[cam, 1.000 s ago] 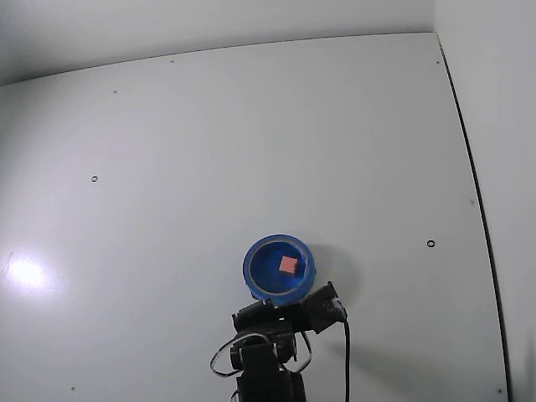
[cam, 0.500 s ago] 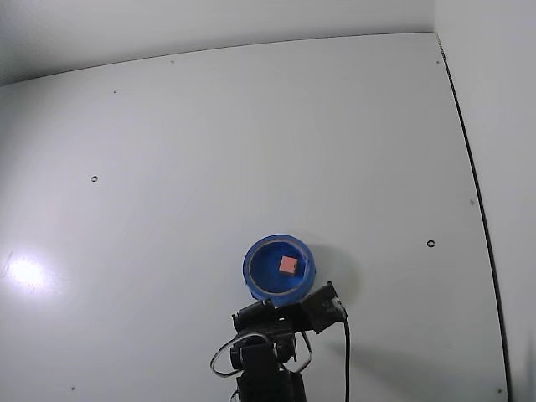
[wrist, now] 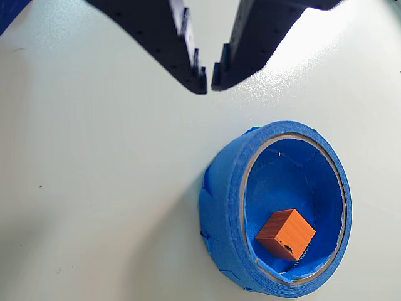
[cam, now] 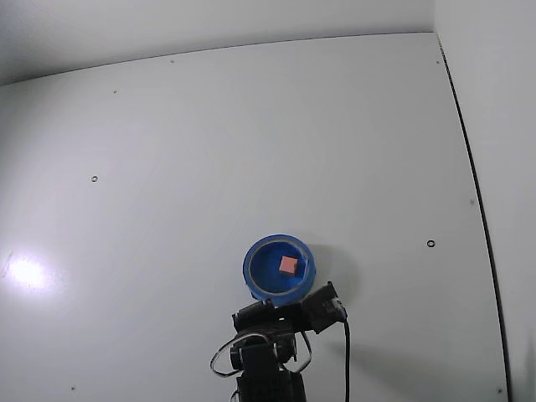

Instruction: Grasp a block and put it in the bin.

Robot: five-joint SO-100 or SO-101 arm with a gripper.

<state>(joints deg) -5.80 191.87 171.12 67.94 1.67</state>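
Block (wrist: 285, 234) lies inside bin (wrist: 222, 213) on table (wrist: 94, 188); gripper (wrist: 208, 80) beside bin, tips nearly together, holding nothing

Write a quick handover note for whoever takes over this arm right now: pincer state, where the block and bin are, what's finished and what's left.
Pincer: empty; in the wrist view its tips nearly touch, over bare table beside the bin.
Small orange-pink cube block: lying inside the round blue bin, toward its right side in the fixed view.
Bin: on the white table, just ahead of the arm's base.
Done: block is in the bin and released.
Left: nothing visible; no other block shows in either view. Parking the arm is probably all that remains.
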